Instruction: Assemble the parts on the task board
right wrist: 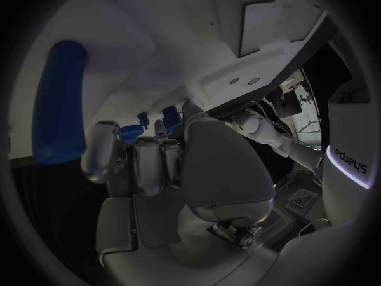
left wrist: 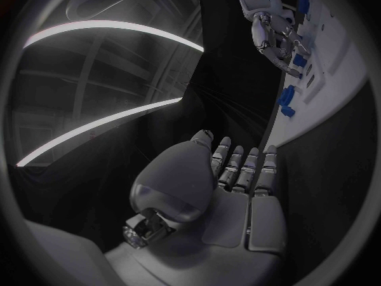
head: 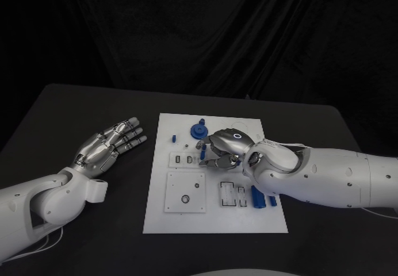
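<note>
Left hand: hovers above the black table beside the white board, fingers spread, holding nothing.
Right hand: curled over the board's middle; grasp unclear.
Blue parts: on the board.

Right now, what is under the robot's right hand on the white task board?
The right hand covers the white task board's middle, near a small blue part. Whatever lies beneath is hidden.

A black table stood before a black curtain hanging in folds. Overhead, long curved strips of light glowed in a dim room.
</note>
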Action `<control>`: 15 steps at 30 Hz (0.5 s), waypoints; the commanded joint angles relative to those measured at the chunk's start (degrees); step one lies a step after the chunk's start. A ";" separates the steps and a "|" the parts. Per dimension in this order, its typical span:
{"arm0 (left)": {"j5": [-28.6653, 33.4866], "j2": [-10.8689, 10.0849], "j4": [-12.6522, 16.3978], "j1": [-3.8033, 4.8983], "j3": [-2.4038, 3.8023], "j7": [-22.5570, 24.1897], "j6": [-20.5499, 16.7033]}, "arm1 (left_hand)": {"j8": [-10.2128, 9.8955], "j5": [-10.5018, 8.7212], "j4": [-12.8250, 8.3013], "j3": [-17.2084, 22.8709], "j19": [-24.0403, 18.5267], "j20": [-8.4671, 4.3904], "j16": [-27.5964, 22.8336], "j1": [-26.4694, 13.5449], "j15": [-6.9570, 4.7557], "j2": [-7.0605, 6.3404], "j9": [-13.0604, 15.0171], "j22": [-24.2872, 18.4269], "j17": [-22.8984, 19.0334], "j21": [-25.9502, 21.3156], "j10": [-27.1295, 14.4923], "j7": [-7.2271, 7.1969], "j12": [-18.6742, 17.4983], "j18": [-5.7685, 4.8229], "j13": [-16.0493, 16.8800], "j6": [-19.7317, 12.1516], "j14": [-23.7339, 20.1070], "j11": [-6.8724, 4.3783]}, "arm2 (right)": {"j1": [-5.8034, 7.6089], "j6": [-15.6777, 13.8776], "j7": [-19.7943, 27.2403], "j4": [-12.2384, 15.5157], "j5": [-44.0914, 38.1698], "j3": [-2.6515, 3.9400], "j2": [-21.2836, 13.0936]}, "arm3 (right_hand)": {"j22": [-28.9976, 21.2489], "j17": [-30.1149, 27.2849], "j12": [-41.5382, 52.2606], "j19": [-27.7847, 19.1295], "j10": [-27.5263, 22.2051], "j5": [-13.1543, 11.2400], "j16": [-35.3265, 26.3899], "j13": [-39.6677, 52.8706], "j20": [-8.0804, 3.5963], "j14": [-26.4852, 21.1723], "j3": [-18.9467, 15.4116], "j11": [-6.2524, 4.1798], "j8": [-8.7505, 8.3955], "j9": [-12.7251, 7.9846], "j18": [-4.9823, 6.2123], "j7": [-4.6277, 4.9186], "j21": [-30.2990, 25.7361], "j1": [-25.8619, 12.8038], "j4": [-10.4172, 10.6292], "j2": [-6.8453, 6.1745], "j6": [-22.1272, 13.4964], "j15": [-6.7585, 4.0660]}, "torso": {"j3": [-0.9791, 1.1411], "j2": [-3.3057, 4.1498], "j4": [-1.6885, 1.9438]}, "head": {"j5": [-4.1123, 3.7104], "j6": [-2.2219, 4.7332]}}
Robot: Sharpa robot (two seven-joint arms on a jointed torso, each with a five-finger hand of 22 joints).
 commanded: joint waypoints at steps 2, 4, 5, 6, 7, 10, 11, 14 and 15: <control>0.19 0.09 0.35 -0.10 0.05 3.06 0.58 | -0.22 0.22 0.07 0.42 -0.43 -0.06 -0.16 0.62 0.13 0.02 0.00 -0.06 -0.03 -0.18 -0.32 0.14 -0.11 -0.79 0.02 -0.23 -0.23 -0.04 | -0.29 -3.21 2.74 0.55 -0.42 -0.07 -0.36 | 8.78 5.84 0.08 0.42 0.38 -1.82 0.16 5.80 -0.34 2.92 -0.16 -0.60 -2.94 -2.54 0.68 -0.74 0.40 1.30 1.37 -3.49 -5.42 -0.73 | 0.02 0.03 -0.03 | 0.02 0.17; 0.19 0.05 0.46 -0.10 0.05 3.20 0.48 | -0.21 0.22 0.06 0.43 -0.44 -0.06 -0.16 0.62 0.13 0.02 0.01 -0.06 -0.03 -0.18 -0.31 0.14 -0.10 -0.79 0.02 -0.17 -0.23 -0.05 | -0.29 -4.01 3.24 0.84 -0.21 -0.02 -0.58 | 8.81 5.86 -0.10 0.42 0.19 -2.07 0.17 5.54 -0.44 2.92 -0.49 -0.68 -3.77 -3.52 0.68 -0.82 0.34 1.07 1.47 -4.02 -7.25 -0.82 | 0.03 0.03 -0.02 | 0.04 0.12; 0.19 -0.01 0.58 -0.10 0.05 3.30 0.38 | -0.20 0.24 0.03 0.45 -0.45 -0.07 -0.16 0.64 0.12 0.01 0.02 -0.07 -0.03 -0.20 -0.31 0.15 -0.10 -0.79 0.02 -0.12 -0.22 -0.08 | -0.29 -4.58 3.60 1.08 0.15 0.02 -0.77 | 8.83 5.84 -0.12 0.42 0.17 -2.33 0.15 5.52 -0.48 2.90 -0.69 -0.69 -3.78 -3.60 0.67 -0.79 0.32 0.62 1.51 -4.17 -7.01 -0.84 | 0.04 0.03 -0.02 | 0.07 0.11; 0.19 -0.08 0.71 -0.10 0.05 3.37 0.25 | -0.20 0.25 0.02 0.46 -0.45 -0.07 -0.16 0.65 0.12 0.01 0.02 -0.06 -0.03 -0.20 -0.31 0.14 -0.09 -0.79 0.02 -0.10 -0.23 -0.08 | -0.28 -5.04 3.93 1.31 0.53 0.06 -0.97 | 8.87 5.86 -0.29 0.42 -0.01 -2.59 0.15 5.27 -0.54 2.91 -1.03 -0.69 -3.87 -3.84 0.66 -0.79 0.30 -0.24 1.53 -4.48 -6.86 -0.87 | 0.06 0.02 -0.05 | 0.17 0.13; 0.19 -0.16 0.88 -0.10 0.05 3.43 0.07 | -0.14 0.36 -0.12 0.55 -0.43 -0.07 -0.16 0.74 0.12 -0.05 0.06 -0.06 -0.03 -0.19 -0.26 0.13 -0.01 -0.79 0.04 0.11 -0.21 -0.10 | -0.28 -5.49 4.23 1.60 0.98 0.11 -1.20 | 8.84 5.76 -0.42 0.35 -0.16 -2.62 0.07 5.06 -0.56 2.87 -1.18 -0.67 -3.84 -3.89 0.69 -0.75 0.12 -0.74 1.55 -4.58 -6.57 -0.87 | 0.07 0.02 -0.05 | 0.27 0.04; -0.32 -0.61 1.69 -0.09 0.05 3.50 -0.74 | -0.01 0.74 -0.46 0.77 -0.13 0.18 -0.13 0.95 0.37 -0.25 0.12 0.01 -0.01 -0.04 -0.17 0.15 0.13 -0.84 0.08 0.50 -0.15 0.05 | -0.21 -6.67 4.72 2.80 2.02 0.33 -2.19 | 8.78 5.62 -0.70 0.22 -0.47 -2.59 -0.05 4.63 -0.56 2.81 -1.26 -0.57 -3.74 -3.98 0.75 -0.58 -0.26 -1.65 1.54 -4.59 -5.79 -0.81 | 0.08 -0.01 -0.06 | 0.53 0.22; -1.11 -0.86 2.11 -0.08 0.06 3.49 -1.24 | -0.02 0.99 -0.53 0.85 0.04 0.30 -0.19 0.98 0.53 -0.31 0.11 0.05 -0.05 0.05 -0.24 0.15 0.06 -0.90 0.06 0.42 -0.34 0.17 | -0.08 -7.23 4.90 3.38 2.30 0.43 -2.68 | 8.79 5.55 -0.79 0.21 -0.58 -2.59 -0.11 4.49 -0.55 2.78 -1.22 -0.52 -3.68 -3.98 0.75 -0.47 -0.28 -1.72 1.53 -4.55 -5.51 -0.79 | 0.09 -0.02 -0.07 | 0.57 0.28; -3.40 -1.33 2.97 -0.01 0.06 3.43 -2.75 | -0.15 1.36 -0.64 1.06 0.18 0.43 -0.25 1.03 0.81 -0.31 0.05 0.07 -0.07 0.09 -0.41 0.12 -0.04 -1.17 0.03 0.01 -0.49 0.33 | 0.53 -8.49 5.20 4.48 2.68 0.56 -3.74 | 8.74 5.48 -0.81 0.13 -0.61 -2.61 -0.17 4.49 -0.53 2.74 -1.05 -0.47 -3.58 -3.95 0.79 -0.44 -0.50 -1.62 1.50 -4.38 -5.07 -0.75 | 0.11 -0.03 -0.07 | 0.77 0.54; -4.28 -1.51 3.34 0.07 0.06 3.32 -3.46 | -0.18 1.46 -0.68 1.22 0.48 0.46 -0.17 1.05 0.98 -0.24 0.04 0.13 -0.03 0.26 -0.33 0.12 0.07 -1.37 0.06 -0.08 -0.29 0.45 | 0.92 -8.96 5.30 4.89 2.82 0.59 -4.17 | 8.75 5.43 -0.80 0.13 -0.60 -2.61 -0.22 4.52 -0.51 2.72 -0.91 -0.44 -3.50 -3.93 0.78 -0.42 -0.50 -1.49 1.48 -4.23 -4.69 -0.72 | 0.13 -0.03 -0.07 | 0.89 0.66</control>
